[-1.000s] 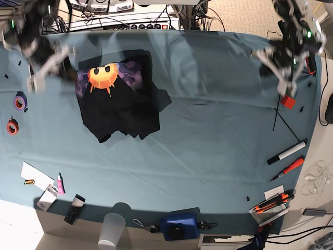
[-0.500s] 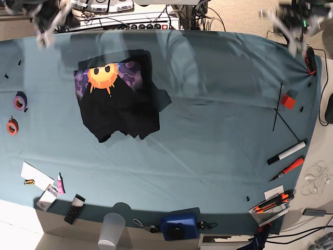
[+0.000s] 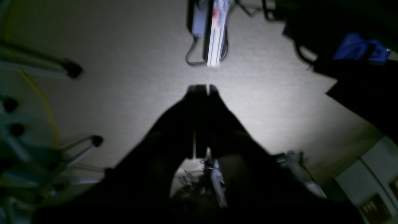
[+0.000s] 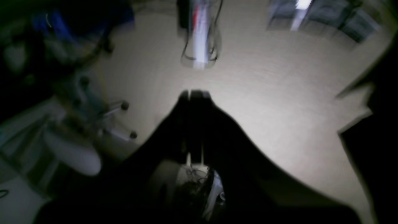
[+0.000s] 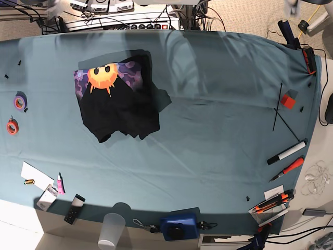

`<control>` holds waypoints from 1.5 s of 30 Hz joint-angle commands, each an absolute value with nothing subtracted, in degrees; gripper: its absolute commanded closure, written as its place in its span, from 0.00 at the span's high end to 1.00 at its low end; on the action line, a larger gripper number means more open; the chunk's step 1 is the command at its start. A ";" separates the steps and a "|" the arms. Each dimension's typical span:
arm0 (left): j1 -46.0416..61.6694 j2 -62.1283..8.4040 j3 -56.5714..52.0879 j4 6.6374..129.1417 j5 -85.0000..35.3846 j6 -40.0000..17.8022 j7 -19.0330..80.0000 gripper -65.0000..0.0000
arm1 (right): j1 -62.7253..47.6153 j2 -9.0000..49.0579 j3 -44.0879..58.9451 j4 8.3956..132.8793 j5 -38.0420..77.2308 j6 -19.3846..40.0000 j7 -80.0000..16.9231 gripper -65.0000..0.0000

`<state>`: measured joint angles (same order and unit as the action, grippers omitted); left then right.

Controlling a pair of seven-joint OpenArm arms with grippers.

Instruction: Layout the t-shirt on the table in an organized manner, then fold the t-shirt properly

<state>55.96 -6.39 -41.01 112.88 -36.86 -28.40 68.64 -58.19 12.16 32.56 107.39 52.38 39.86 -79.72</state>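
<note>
Black fabric — the t-shirt (image 5: 118,99) — lay folded on the table (image 5: 218,130), toward the far side and the base view's left, its orange sun on the purple patch facing up near the far edge. Neither arm touched it; both had swung clear of the tabletop, only blurred traces showing at the top corners of the base view. The left gripper (image 3: 201,88) had its jaws pressed together, holding nothing, pointed at pale carpet beyond the table. The right gripper (image 4: 193,93) was likewise closed and empty — its view blurred, over the same floor. Two tape rolls (image 5: 20,102) and a black marker (image 5: 286,152) sat along the table's edges.
</note>
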 commanded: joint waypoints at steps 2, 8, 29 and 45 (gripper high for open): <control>56.93 -6.70 -41.39 108.77 -36.91 -28.60 67.64 0.00 | -59.07 14.48 28.69 103.20 51.05 40.00 -80.00 0.00; 51.48 -6.70 -41.39 93.30 -31.07 -28.62 63.05 0.00 | -52.99 17.15 18.37 92.12 38.39 40.00 -79.85 0.00; 27.16 -4.84 -41.39 45.28 -3.29 -24.95 26.15 0.00 | -25.36 19.42 -9.23 50.92 6.07 38.96 -46.11 0.00; 25.34 0.54 -41.39 37.78 2.87 -17.80 7.44 0.00 | -18.09 19.68 -32.88 34.09 -20.08 8.56 -11.22 0.00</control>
